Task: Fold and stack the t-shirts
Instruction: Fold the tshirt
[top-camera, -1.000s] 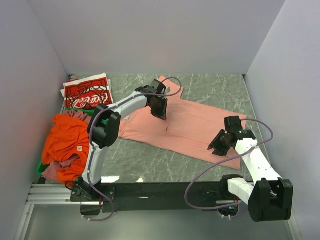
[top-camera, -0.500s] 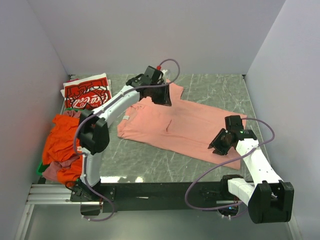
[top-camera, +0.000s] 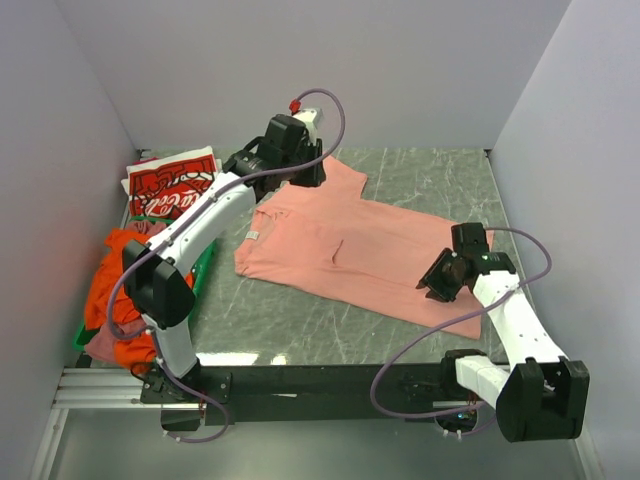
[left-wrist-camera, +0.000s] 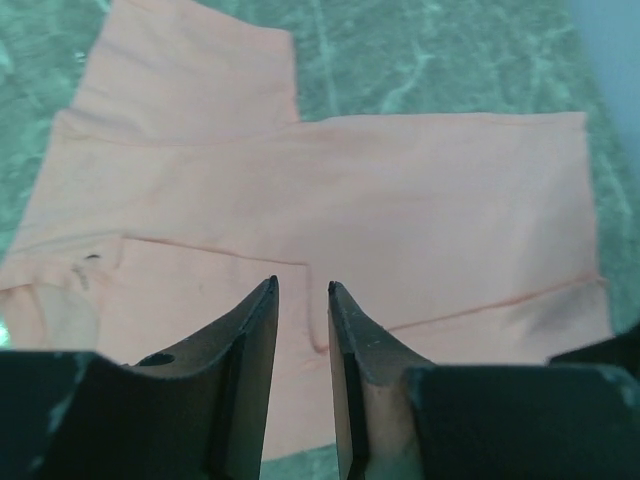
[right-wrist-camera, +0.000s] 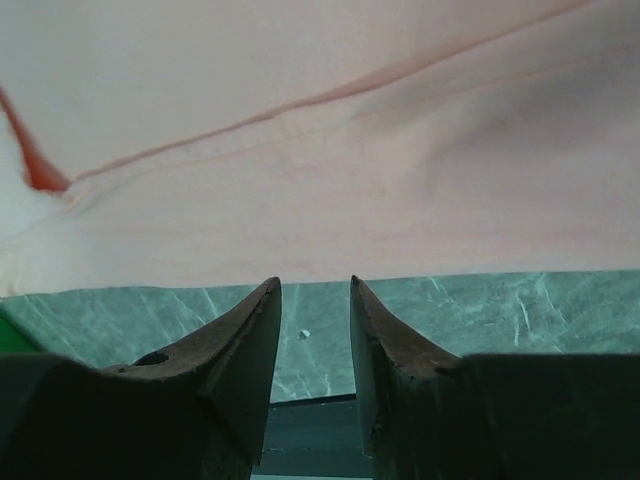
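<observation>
Salmon-pink t-shirt (top-camera: 370, 250) lies spread flat across the middle of the counter (top-camera: 430, 180). Left gripper (left-wrist-camera: 302, 288) hovers over its far-left end, fingers narrowly parted and empty. Right gripper (right-wrist-camera: 315, 283) is at the near-right hem, fingers slightly apart, nothing between them.

The salmon-pink t-shirt (top-camera: 350, 245) is soft, matt cloth. The table (top-camera: 430, 180) looks like smooth, green-veined stone. The left pincer (left-wrist-camera: 300, 288) looks like dark, matt plastic.
</observation>
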